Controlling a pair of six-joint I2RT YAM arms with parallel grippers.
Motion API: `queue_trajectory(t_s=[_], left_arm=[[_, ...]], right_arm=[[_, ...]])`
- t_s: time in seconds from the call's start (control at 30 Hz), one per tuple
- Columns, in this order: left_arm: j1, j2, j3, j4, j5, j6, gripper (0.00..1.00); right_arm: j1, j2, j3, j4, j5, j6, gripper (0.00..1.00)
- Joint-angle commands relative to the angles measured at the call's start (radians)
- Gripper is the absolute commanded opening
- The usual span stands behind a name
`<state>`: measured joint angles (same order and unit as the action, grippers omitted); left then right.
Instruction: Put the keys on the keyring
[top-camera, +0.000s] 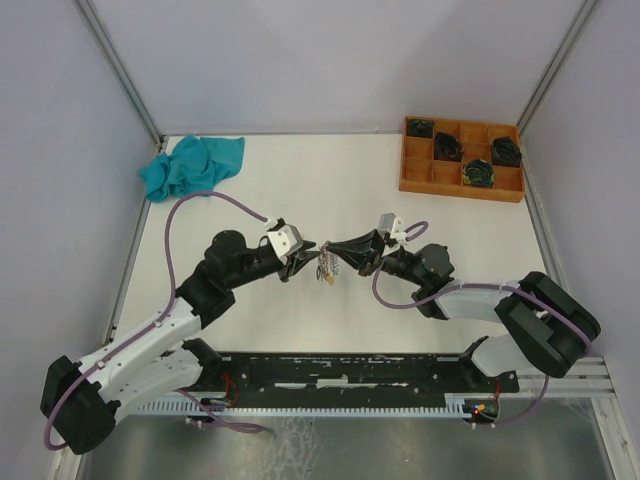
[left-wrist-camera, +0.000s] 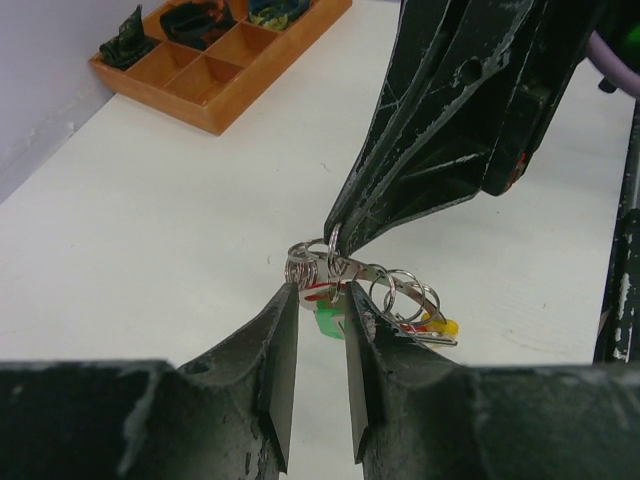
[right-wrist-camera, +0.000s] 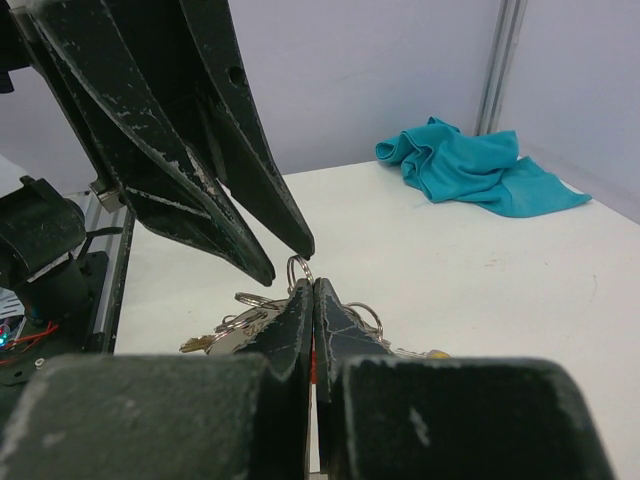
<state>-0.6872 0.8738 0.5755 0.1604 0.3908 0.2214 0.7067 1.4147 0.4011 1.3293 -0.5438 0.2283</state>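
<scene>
The keyring (left-wrist-camera: 415, 295) and its bunch hang in mid-air between both grippers at the table's middle (top-camera: 325, 266). The bunch is silvery rings with keys on a green tag (left-wrist-camera: 328, 322), a red tag (left-wrist-camera: 318, 294) and a yellow tag (left-wrist-camera: 444, 326). My right gripper (right-wrist-camera: 313, 287) is shut on a thin silvery ring (right-wrist-camera: 298, 267) at the top of the bunch. It comes down from above in the left wrist view (left-wrist-camera: 334, 226). My left gripper (left-wrist-camera: 322, 290) faces it with jaws slightly apart. The green tag sits just beyond its tips, and nothing is clamped between them.
A wooden compartment tray (top-camera: 405, 162) with black coils (top-camera: 478, 175) stands at the back right. A teal cloth (top-camera: 190, 166) lies crumpled at the back left. A black rail (top-camera: 350, 368) with cables runs along the near edge.
</scene>
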Motion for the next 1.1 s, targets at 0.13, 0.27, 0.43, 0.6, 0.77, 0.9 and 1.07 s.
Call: queue_trajectory(t_s=[0.13, 0.27, 0.43, 0.6, 0.77, 0.9, 1.07], left_arm=[[0.035, 0.001, 0.000, 0.146, 0.123, -0.067, 0.32], [0.046, 0.021, 0.003, 0.153, 0.139, -0.078, 0.32], [0.051, 0.034, -0.003, 0.157, 0.156, -0.092, 0.30], [0.051, 0.070, 0.004, 0.146, 0.183, -0.110, 0.27], [0.051, 0.096, 0.018, 0.112, 0.186, -0.110, 0.25], [0.052, 0.102, 0.022, 0.111, 0.178, -0.111, 0.18], [0.052, 0.100, 0.023, 0.136, 0.175, -0.122, 0.12]], right_arm=[[0.000, -0.016, 0.018, 0.086, -0.038, 0.018, 0.01], [0.000, -0.017, 0.020, 0.092, -0.044, 0.022, 0.01], [0.002, -0.017, 0.022, 0.099, -0.049, 0.026, 0.01], [0.001, -0.017, 0.022, 0.109, -0.047, 0.028, 0.01], [-0.001, -0.023, 0.021, 0.112, -0.040, 0.022, 0.01], [0.000, -0.029, 0.022, 0.112, -0.044, 0.022, 0.01], [0.001, -0.017, 0.026, 0.112, -0.070, 0.035, 0.00]])
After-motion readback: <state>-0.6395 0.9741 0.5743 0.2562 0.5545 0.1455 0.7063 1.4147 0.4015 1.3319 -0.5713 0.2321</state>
